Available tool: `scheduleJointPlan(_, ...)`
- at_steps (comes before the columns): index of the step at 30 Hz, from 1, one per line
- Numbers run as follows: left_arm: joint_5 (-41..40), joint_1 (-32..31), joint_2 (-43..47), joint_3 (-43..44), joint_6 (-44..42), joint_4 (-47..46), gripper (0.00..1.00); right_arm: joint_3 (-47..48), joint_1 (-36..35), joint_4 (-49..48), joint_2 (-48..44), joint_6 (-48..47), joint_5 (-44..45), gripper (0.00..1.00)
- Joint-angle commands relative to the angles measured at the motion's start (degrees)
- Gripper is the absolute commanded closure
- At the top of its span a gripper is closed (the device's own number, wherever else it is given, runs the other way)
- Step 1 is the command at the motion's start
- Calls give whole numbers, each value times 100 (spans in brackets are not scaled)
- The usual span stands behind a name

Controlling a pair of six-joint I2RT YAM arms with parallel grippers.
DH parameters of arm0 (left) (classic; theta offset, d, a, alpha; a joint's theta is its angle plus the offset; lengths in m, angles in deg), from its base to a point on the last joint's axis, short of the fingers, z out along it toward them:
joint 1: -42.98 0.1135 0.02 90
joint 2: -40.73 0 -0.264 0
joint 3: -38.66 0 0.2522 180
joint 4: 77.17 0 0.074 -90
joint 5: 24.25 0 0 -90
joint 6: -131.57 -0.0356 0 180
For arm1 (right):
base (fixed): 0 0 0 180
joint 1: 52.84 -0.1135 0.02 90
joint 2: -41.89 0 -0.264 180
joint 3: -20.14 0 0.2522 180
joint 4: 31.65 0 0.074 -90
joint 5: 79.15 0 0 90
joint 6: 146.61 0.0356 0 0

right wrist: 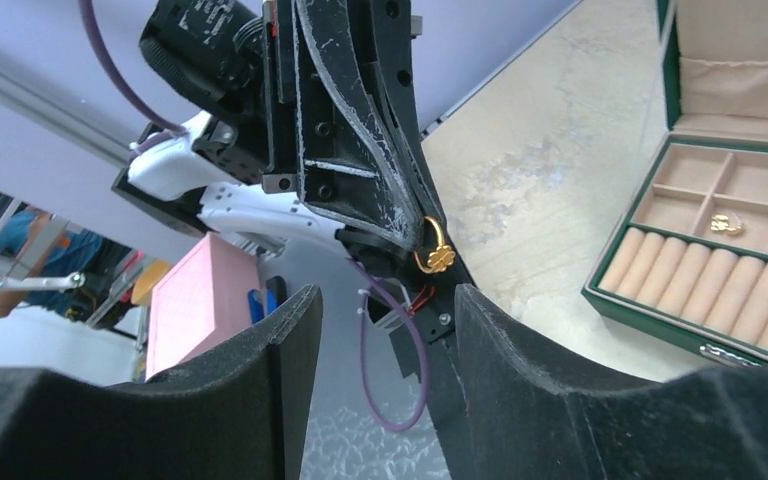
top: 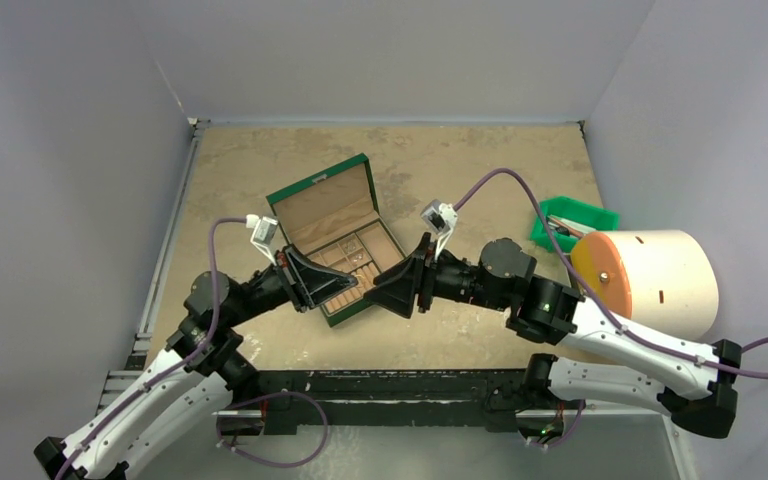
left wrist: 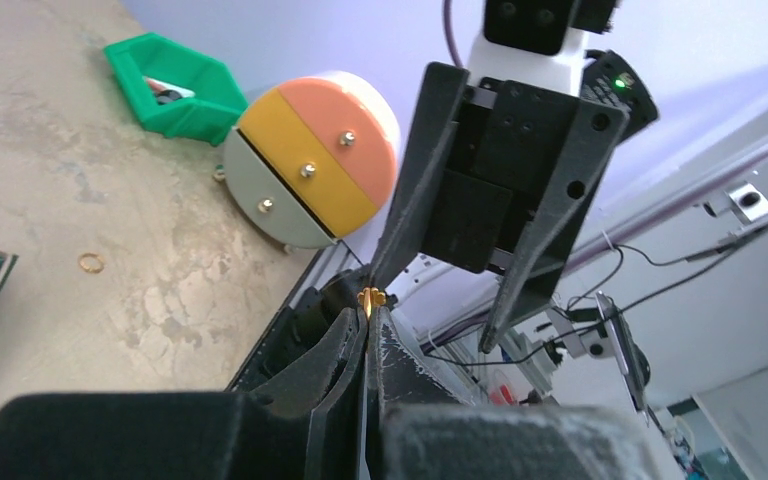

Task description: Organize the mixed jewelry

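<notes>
My left gripper (left wrist: 372, 306) is shut on a small gold ring with a clover-shaped top (left wrist: 371, 297), held at the fingertips above the table. The ring also shows in the right wrist view (right wrist: 436, 248). My right gripper (right wrist: 382, 300) is open and empty, facing the left gripper tip to tip with the ring just beyond its fingers. In the top view both grippers, left (top: 356, 279) and right (top: 374, 292), meet over the front edge of the open green box (top: 322, 188). A gold piece (right wrist: 725, 224) lies in one tan compartment. Another small gold ring (left wrist: 91, 262) lies on the table.
A green bin (top: 572, 222) and a large round cream drum with an orange face (top: 650, 280) stand at the right. The box lid stands open towards the back. Grey walls enclose the table on three sides.
</notes>
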Motion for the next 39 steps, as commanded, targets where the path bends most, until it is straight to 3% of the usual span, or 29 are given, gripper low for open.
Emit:
scheduleJointPlan(1,584,11,116,-1,-64,-829,100,-83,37,-609,-44,23,-428,46)
scheduleJointPlan(17,974,18,366,-73,193,-1250,100,-226,55,-1709,134,398,-1031,53)
scheduleJointPlan(39,843,17,404,-136,209,-1215,100,-225,55,-1820,201,405,-1051,75)
